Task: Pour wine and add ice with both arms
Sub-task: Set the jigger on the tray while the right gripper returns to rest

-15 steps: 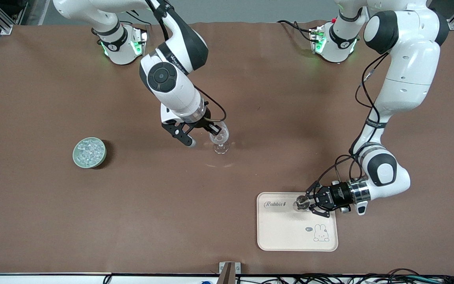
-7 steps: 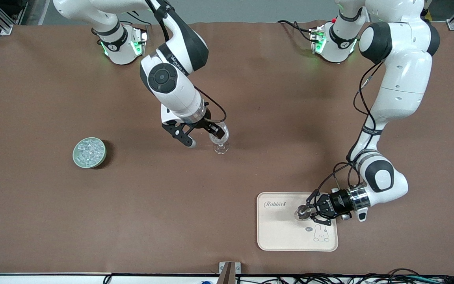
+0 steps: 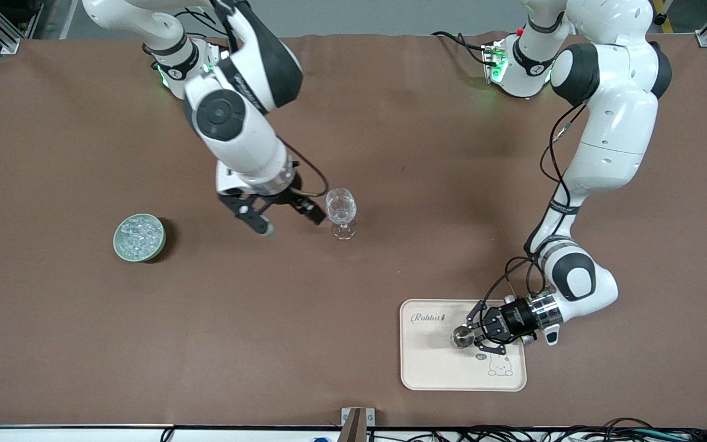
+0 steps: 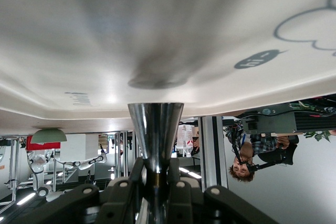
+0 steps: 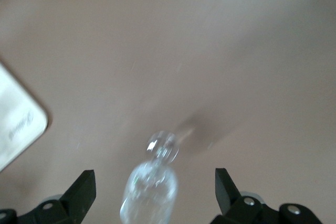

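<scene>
Robots at a brown-covered table (image 3: 390,123) work toward a drink of wine and ice. The right arm's black two-finger gripper (image 3: 280,216) hangs over the bare cloth just beside a clear stemmed wine glass (image 3: 341,212), its fingers spread wide and holding nothing; in the right wrist view the glass (image 5: 152,182) stands free between the parted fingers (image 5: 81,192), upright on its own foot near the table's middle. That open stance suggests the glass is parked there to receive what comes next.

The left arm's black two-finger gripper (image 3: 475,336) reaches low over a cream rectangular tray printed with a rabbit (image 3: 433,368), which lies nearer the front camera toward the left arm's end of the table. Its fingers are clenched on a small shiny metal cone-shaped cup (image 3: 461,337); the left wrist view shows the cup (image 4: 155,132) pinched at its narrow end, flared end pointing down, close above the tray's pale surface (image 4: 157,35). Held upright like this, it looks like a measure for pouring, though whether it carries any liquid cannot be told.

Ice, many small clear glinting cubes (image 3: 139,236), sits heaped in a pale green round bowl (image 3: 119,250) toward the right arm's end of the table, well apart from the glass and untouched.
</scene>
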You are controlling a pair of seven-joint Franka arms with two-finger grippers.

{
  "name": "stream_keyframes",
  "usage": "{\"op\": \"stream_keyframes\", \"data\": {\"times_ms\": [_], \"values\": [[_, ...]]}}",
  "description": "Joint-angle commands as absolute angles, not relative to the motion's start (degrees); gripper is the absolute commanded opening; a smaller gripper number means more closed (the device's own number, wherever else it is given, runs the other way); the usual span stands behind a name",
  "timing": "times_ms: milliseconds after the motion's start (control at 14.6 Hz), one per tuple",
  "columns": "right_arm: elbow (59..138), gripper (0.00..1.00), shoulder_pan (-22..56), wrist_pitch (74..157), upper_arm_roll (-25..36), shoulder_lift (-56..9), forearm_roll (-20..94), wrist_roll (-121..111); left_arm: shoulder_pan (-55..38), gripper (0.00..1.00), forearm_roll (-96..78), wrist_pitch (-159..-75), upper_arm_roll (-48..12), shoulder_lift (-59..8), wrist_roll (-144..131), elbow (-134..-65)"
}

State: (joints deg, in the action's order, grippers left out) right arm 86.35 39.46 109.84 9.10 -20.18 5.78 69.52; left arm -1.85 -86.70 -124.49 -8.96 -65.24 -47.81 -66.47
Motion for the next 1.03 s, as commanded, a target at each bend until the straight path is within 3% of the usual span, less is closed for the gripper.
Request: {"op": "stream_keyframes", "data": {"times_ms": [0, 412, 618, 687, 755, 961], "values": [[86.7, 1.0, 37.5, 106.4, 11.2, -15.1, -2.8, 68.6, -2.1, 0.01, -88.1, -125.4, -9.4, -66.5, -48.3, -64.1], [86.8, 1.0, 24.9, 103.5, 12.0, -7.9, -3.3, 44.3, -2.0, 0.09, -88.2, -125.5, -9.4, -66.9, -47.5, -64.2], [86.7, 1.0, 19.9, 98.4, 12.0, -5.0, -3.4, 34.5, -1.8, 0.35, -88.1, -125.3, -9.2, -66.3, -47.5, -64.5], [86.8, 1.0, 18.4, 96.6, 12.0, -3.5, -3.4, 30.9, -1.5, 0.63, -88.2, -125.1, -9.2, -65.7, -48.0, -64.8], [86.7, 1.0, 15.8, 94.5, 11.3, -2.0, -3.4, 27.7, -1.2, 1.0, -88.2, -124.7, -9.2, -65.3, -48.3, -65.2], [86.8, 1.0, 4.0, 89.1, 5.0, 2.3, -2.9, 15.7, -0.8, 1.0, -87.8, -121.9, -8.6, -64.6, -48.3, -65.5]]}}
